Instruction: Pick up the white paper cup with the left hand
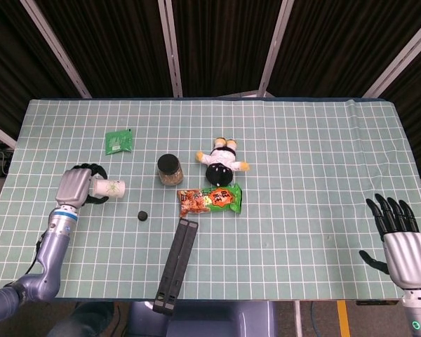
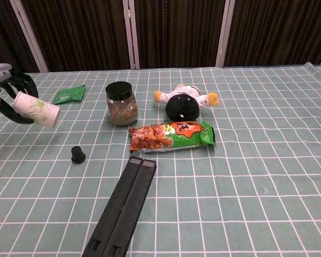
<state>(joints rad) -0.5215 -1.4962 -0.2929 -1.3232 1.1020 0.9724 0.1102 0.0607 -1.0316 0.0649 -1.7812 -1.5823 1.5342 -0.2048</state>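
One white paper cup with a faint green leaf print (image 2: pixel 36 109) sits tipped on its side in the left hand (image 1: pixel 76 187), its dark fingers (image 2: pixel 10 85) curled around the end nearest the palm while the other end pokes out toward the middle of the table — in the chest view the cup (image 1: pixel 108 188) hangs clear of the green checked tablecloth (image 1: pixel 302 154). Just below and right of the cup a small black cap-like object (image 2: pixel 77 155) stands on the cloth. Further right stands a glass jar with a black lid and brownish contents (image 1: pixel 170 169), and beyond the cup lies a flat green packet (image 1: pixel 118 141). Near the jar an orange-and-green snack bag (image 2: pixel 172 135) lies flat, with a black-and-white plush doll with yellow hands (image 2: pixel 184 104) just behind it. A long black folded bar (image 1: pixel 177 265) stretches from the snack bag toward the table's near edge. Well apart, at the near right corner, the right hand (image 1: pixel 401 239) is held with fingers spread and nothing in it.
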